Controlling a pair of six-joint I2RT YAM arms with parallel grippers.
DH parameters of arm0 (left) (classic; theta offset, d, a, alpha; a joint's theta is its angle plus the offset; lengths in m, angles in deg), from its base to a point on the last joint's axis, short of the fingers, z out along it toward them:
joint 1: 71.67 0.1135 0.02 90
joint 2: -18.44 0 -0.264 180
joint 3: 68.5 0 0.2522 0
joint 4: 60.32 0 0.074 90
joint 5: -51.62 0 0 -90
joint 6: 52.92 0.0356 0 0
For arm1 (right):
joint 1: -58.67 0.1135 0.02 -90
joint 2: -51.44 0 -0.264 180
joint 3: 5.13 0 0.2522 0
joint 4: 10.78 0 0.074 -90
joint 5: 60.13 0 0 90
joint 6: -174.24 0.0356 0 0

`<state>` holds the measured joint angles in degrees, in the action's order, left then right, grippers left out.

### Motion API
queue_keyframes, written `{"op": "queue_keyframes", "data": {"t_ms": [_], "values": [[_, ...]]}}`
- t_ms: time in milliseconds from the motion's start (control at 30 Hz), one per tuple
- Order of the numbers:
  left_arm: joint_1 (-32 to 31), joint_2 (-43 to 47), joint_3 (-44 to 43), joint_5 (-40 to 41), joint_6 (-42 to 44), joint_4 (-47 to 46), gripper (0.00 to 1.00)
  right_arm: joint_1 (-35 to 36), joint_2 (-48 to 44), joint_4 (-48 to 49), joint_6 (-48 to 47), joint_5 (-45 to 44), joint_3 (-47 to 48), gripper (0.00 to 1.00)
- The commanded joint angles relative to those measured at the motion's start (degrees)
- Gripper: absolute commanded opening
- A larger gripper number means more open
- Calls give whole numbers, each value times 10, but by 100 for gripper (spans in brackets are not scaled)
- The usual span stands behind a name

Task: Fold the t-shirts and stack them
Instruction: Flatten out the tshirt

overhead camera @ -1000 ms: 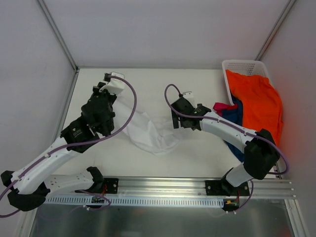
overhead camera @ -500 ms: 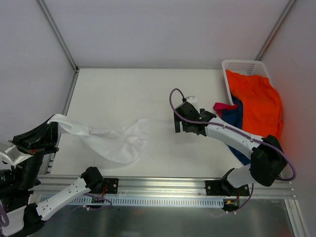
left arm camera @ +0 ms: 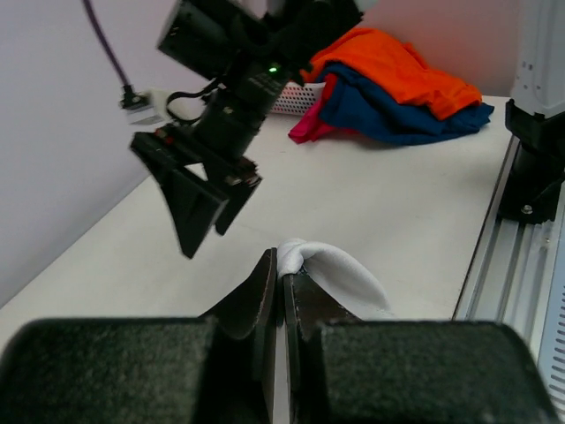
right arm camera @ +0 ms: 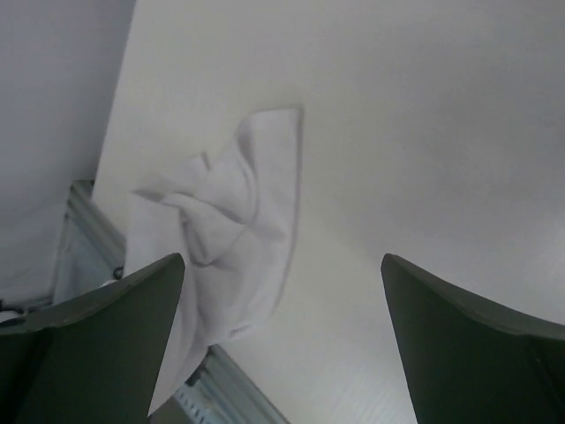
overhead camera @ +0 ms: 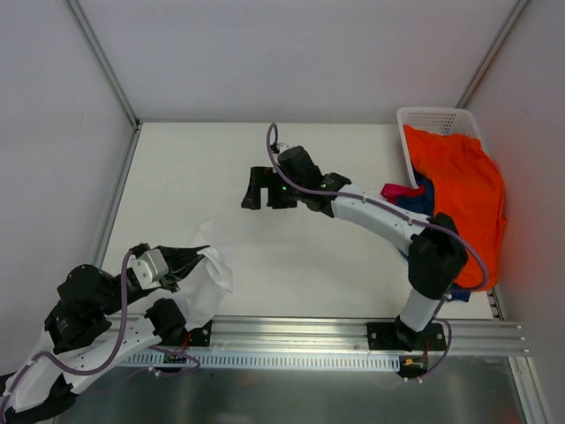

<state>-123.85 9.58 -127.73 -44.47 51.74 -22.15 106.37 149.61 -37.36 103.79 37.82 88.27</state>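
Left fingers (left arm camera: 262, 296) are clamping shut on a fold of the white t-shirt (overhead camera: 210, 284), bunching at the near-left edge of the worktop (overhead camera: 353, 159); right fingers (overhead camera: 253, 188) are hovering wide open and empty mid-worktop, well apart from it. Cloth is looking light and limp, so 1 pinch is likely letting it sag: right should be taking a free hem or shoulder edge to spread it.

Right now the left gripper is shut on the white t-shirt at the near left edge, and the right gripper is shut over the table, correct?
No: the right gripper is open with nothing in it, as the right wrist view shows. The left gripper is shut on the white t-shirt.
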Motion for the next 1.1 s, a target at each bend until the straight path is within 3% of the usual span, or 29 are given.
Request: {"op": "queue_keyframes", "data": {"t_ms": [0,133,200,533,667,867,1067], "values": [[-5,35,8,-37,-16,-27,0,27,91,61,63,145,124,99],[-5,30,10,-41,-16,-26,0,62,197,6,75,168,255,97],[-5,26,13,-43,-15,-27,0,76,227,17,98,175,266,97],[-5,59,26,-9,-23,-37,0,126,208,40,151,59,117,96],[-5,57,28,-9,-24,-39,0,134,212,94,169,61,63,96],[-4,48,28,-16,-29,-39,0,149,267,118,178,67,98,95],[-4,51,32,-14,-31,-40,0,166,265,41,151,29,162,94]]}}
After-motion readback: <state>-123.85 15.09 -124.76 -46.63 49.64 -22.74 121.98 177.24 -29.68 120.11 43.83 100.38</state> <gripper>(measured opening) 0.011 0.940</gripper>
